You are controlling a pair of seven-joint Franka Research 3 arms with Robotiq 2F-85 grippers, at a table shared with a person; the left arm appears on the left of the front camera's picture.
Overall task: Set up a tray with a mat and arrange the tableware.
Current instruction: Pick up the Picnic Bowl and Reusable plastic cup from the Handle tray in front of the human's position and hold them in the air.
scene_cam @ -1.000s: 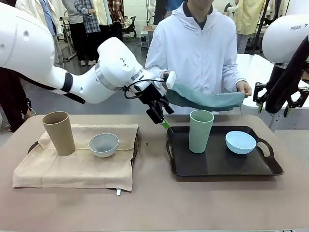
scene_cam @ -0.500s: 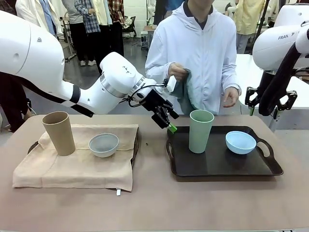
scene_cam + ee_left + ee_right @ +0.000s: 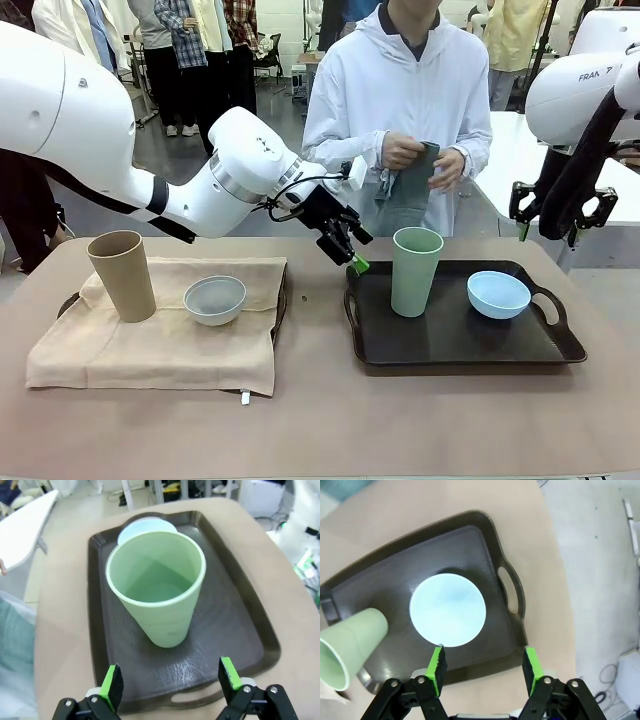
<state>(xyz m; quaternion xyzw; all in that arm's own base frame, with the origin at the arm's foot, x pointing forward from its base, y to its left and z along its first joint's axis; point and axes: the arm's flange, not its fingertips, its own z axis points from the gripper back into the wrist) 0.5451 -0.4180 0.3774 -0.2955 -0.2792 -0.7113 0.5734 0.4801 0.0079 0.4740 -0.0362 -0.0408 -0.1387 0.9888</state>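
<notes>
A pale green cup [image 3: 416, 270] and a light blue bowl [image 3: 498, 294] stand on the bare dark tray [image 3: 460, 345] at the right. A tan cup [image 3: 122, 275] and a white bowl [image 3: 214, 299] sit on a beige mat [image 3: 160, 345] at the left. My left gripper [image 3: 350, 260] hovers open at the dark tray's far-left corner, facing the green cup [image 3: 157, 587] with the blue bowl [image 3: 145, 526] behind it. Held high over the tray's right end, my right gripper [image 3: 550, 225] is open above the blue bowl [image 3: 447, 610]. The person holds a folded teal cloth [image 3: 412, 180] in both hands.
The beige mat covers a second dark tray, whose edge [image 3: 68, 303] peeks out at the left. The dark tray has handles at both ends [image 3: 512, 592]. A white table [image 3: 520, 140] stands behind on the right. People stand far back.
The person has gathered the spread teal cloth into a bundle held at the chest with both hands. My left gripper dropped slightly toward the tray corner. My right arm shifted a little.
</notes>
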